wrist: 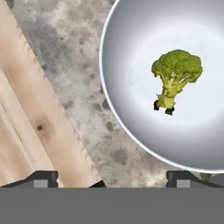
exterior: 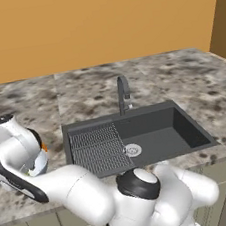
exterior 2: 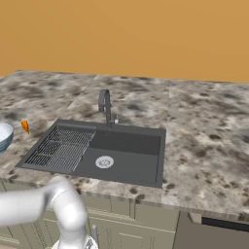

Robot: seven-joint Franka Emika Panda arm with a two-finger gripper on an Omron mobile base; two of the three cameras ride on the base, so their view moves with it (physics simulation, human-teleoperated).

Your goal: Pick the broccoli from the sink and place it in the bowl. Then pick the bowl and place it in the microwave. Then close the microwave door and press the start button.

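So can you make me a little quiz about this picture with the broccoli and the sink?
1. True or false: the broccoli lies inside the bowl.
2. What is next to the bowl in the hand view? A) a wooden board B) a red pan C) a glass jug
3. Fill in: the sink has a round silver ____ in its floor.

Key: 1 true. 2 A. 3 drain. Bonus: the fingers stand wide apart, holding nothing.

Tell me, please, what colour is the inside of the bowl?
Plain white, shading to pale grey; the bowl shows best in the hand view.
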